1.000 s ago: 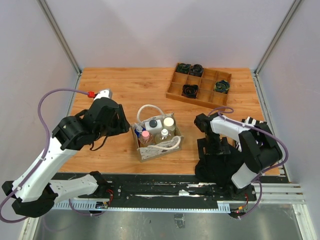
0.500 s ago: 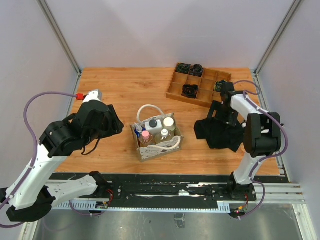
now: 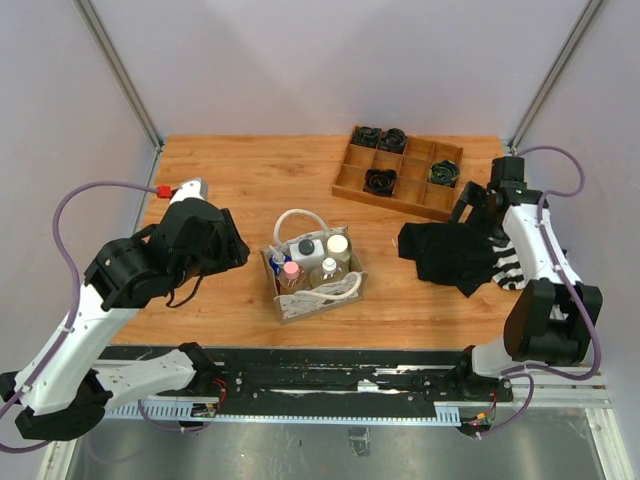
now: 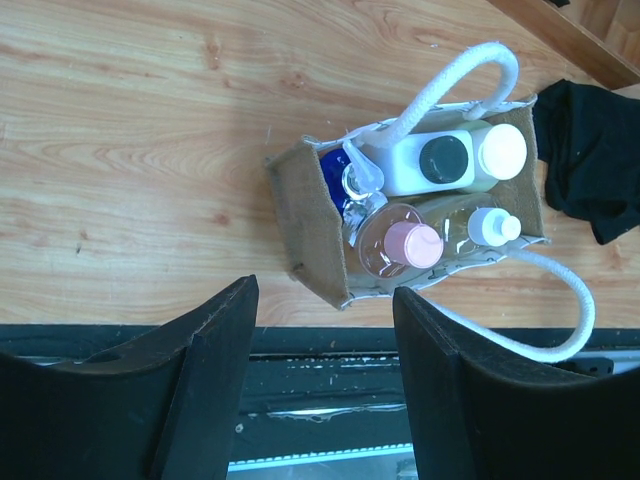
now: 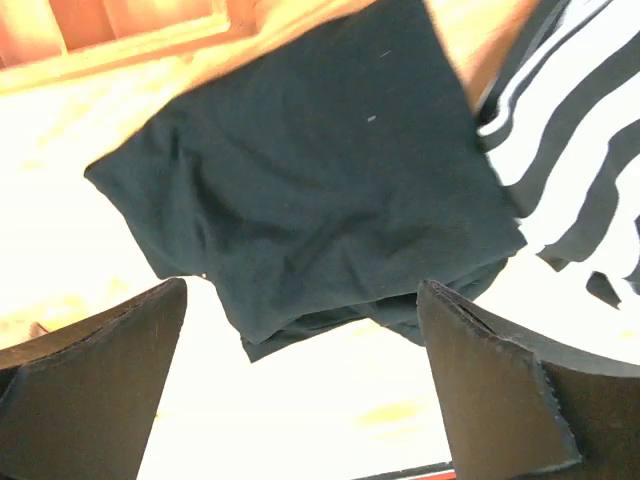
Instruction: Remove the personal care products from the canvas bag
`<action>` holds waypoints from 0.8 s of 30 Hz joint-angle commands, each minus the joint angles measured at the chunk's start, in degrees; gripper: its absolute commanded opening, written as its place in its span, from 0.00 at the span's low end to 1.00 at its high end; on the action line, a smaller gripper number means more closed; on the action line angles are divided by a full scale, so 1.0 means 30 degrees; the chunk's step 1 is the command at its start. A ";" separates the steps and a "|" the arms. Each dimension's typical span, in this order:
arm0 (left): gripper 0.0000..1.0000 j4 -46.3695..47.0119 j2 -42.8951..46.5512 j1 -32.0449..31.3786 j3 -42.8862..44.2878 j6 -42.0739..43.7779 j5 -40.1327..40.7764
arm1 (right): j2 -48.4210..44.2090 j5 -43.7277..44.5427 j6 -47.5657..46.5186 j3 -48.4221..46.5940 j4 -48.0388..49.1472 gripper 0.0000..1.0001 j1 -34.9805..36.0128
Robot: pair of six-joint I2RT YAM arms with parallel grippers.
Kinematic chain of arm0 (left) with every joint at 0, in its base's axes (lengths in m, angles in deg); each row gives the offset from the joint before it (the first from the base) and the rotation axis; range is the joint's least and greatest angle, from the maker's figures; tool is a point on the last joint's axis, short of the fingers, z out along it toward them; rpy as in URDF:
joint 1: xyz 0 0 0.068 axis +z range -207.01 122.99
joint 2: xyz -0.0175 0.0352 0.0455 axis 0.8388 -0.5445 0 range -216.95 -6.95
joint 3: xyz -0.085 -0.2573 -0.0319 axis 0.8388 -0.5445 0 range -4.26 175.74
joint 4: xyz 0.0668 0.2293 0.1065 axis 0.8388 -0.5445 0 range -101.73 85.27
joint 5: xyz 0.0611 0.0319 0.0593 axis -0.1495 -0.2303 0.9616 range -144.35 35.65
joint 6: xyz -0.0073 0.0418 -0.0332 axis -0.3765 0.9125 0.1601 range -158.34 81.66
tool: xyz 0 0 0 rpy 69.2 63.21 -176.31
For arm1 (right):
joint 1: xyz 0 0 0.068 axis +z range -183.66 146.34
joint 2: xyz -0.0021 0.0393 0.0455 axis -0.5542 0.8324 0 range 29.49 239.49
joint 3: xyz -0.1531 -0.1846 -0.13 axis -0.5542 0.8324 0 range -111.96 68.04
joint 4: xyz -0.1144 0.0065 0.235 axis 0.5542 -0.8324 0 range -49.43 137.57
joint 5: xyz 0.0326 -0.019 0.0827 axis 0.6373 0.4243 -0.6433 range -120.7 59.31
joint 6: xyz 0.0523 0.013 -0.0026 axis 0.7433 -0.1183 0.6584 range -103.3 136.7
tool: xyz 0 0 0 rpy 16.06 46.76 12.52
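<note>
White arms (image 3: 75,338) have black joints (image 3: 195,240) and purple cables (image 3: 57,225).

Readable text, whole scene: none that I can make out from either wrist view or the top view.
Personal care products (image 4: 400,165): caps and sides show me no legible label or brand.
Canvas bag (image 4: 305,225): patterned fabric, no print I can read.
Wooden tray (image 3: 345,172): no marking legible.
Striped cloth (image 5: 570,120): stripes only, no lettering.
Black cloth (image 5: 330,190): no tag readable.
</note>
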 commanded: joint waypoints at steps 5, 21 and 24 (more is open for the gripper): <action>0.61 0.0205 0.0240 -0.0155 0.0134 -0.0091 0.0188 | 0.1617 0.0813 -0.0795 -0.0279 -0.0174 0.99 -0.2518; 0.61 0.1016 0.0239 -0.0155 -0.0608 -0.0235 -0.0316 | 0.5263 -0.1192 -0.3844 -0.0699 -0.0234 0.99 -0.0173; 0.61 0.0995 0.0244 -0.0155 -0.0632 -0.0236 -0.0281 | 0.7276 -0.0937 -0.3872 -0.1909 -0.0471 0.99 0.0697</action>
